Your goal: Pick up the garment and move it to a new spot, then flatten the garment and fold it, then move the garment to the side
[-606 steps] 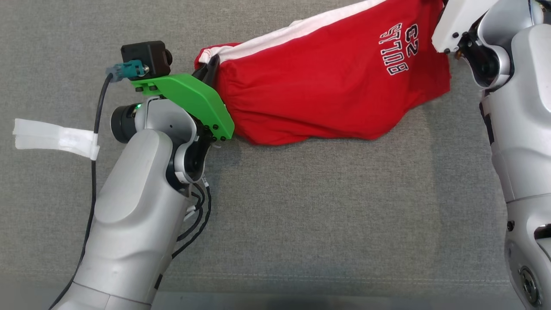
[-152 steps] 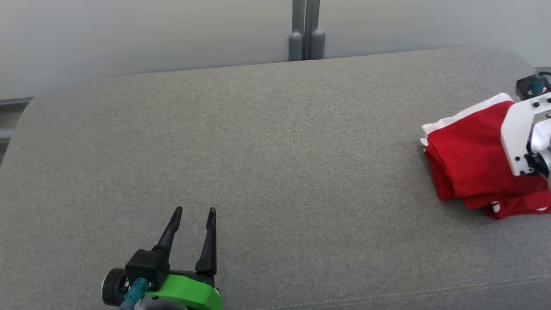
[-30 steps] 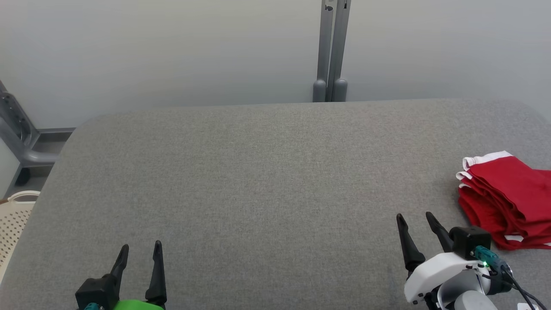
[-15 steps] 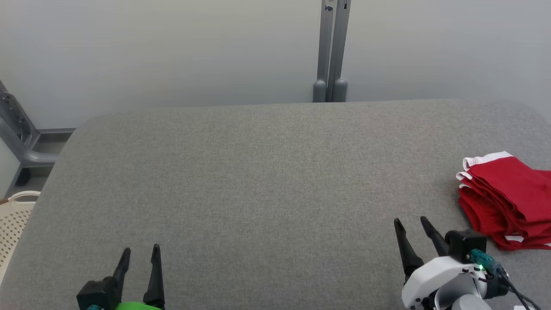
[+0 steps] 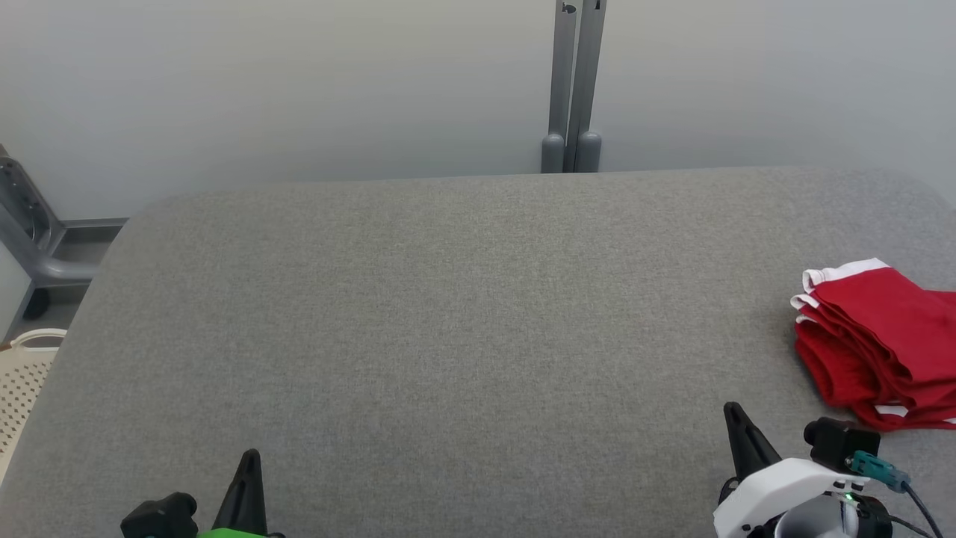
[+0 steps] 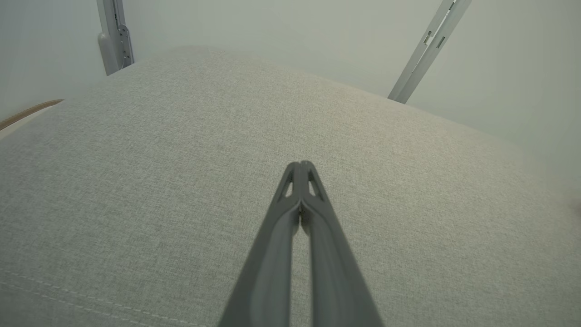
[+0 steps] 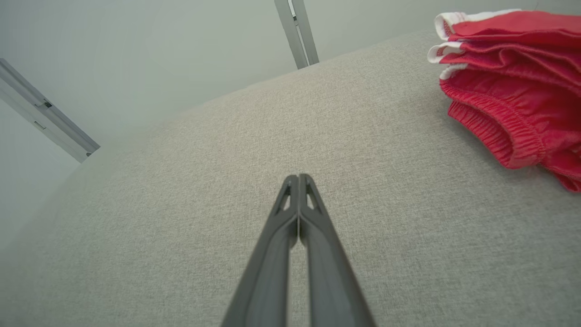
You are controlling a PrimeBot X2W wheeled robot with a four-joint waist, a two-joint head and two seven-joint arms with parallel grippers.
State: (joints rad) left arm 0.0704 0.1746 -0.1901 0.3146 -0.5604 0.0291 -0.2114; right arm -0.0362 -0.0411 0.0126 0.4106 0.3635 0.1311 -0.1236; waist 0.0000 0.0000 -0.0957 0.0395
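Pointing out over the near edge of the grey fabric-covered table (image 5: 448,299): left hand (image 5: 249,457) at the near left and right hand (image 5: 733,409) at the near right, each with its fingers pressed together on nothing. Folded red garment (image 5: 881,336) with white trim lies on the table's right side, beyond the right hand and apart from it. Grey metal post (image 5: 572,82) stands farthest back against the pale wall.

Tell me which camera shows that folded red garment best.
The right wrist view: the red garment is close, its stacked folds, white trim and gathered waistband clear, though cut off on the right. The head view has the garment small at the right edge, also cut off. The left wrist view faces grey cushion.
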